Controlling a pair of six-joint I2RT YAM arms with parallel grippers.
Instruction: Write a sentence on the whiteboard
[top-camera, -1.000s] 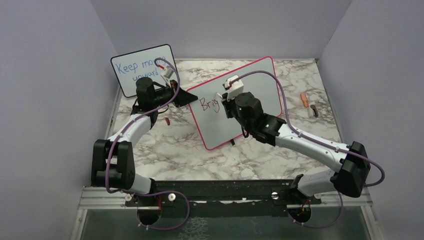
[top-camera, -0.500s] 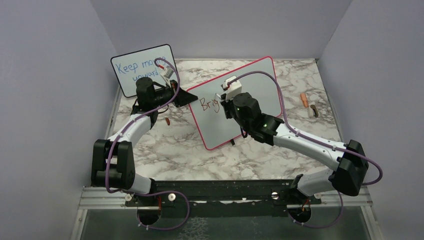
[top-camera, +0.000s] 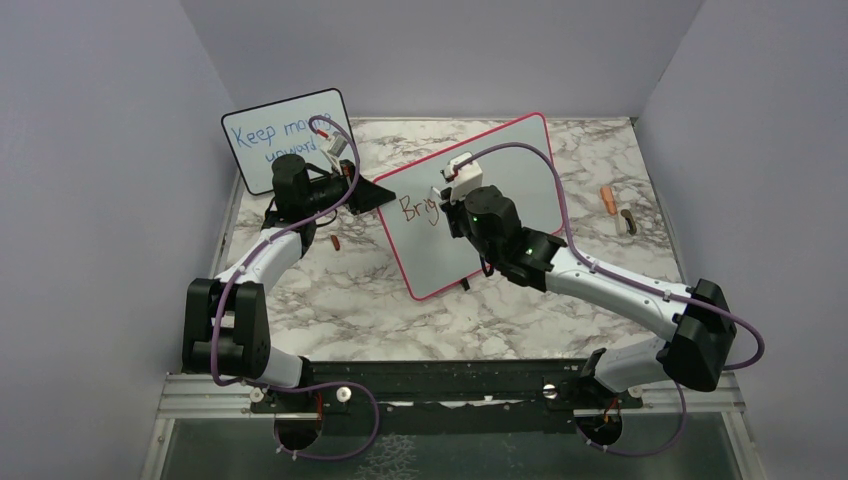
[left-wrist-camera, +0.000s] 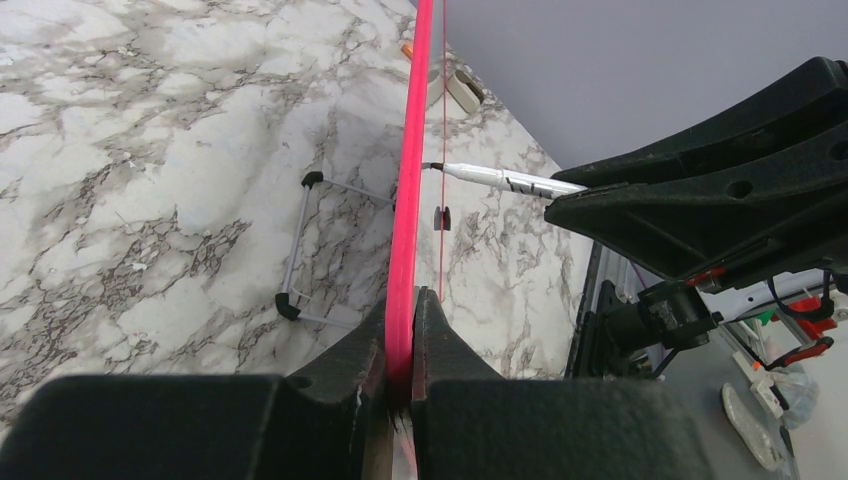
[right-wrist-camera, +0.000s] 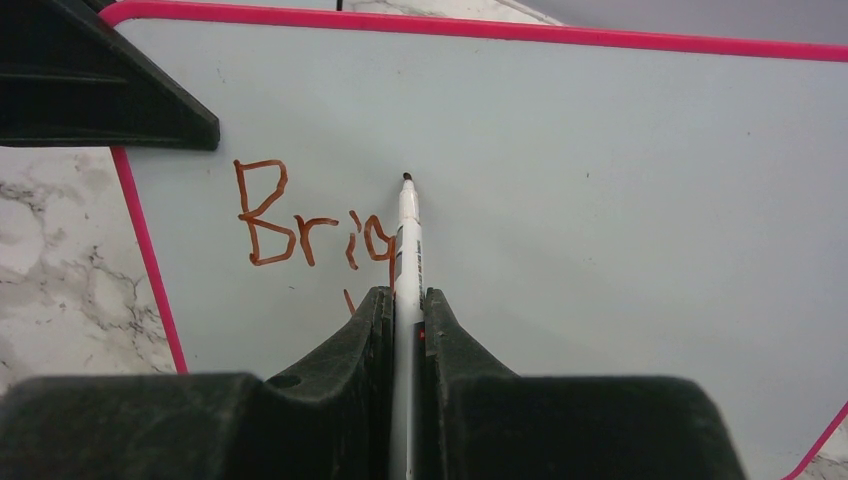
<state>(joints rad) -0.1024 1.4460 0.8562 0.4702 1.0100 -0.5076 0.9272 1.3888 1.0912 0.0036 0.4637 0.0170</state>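
The whiteboard (top-camera: 430, 260) is standing on the bench (top-camera: 380, 300), its pink edge being clenched by the left end effector (left-wrist-camera: 400, 335). The right end effector (right-wrist-camera: 405, 300) is grasping a marker (right-wrist-camera: 407, 225), its tip just past "Brig".

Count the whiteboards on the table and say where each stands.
2. The pink-framed whiteboard stands mid-table, its edge clamped in the left gripper. The smaller black-framed board stands at the back left, partly hidden by the left arm. None other shows.
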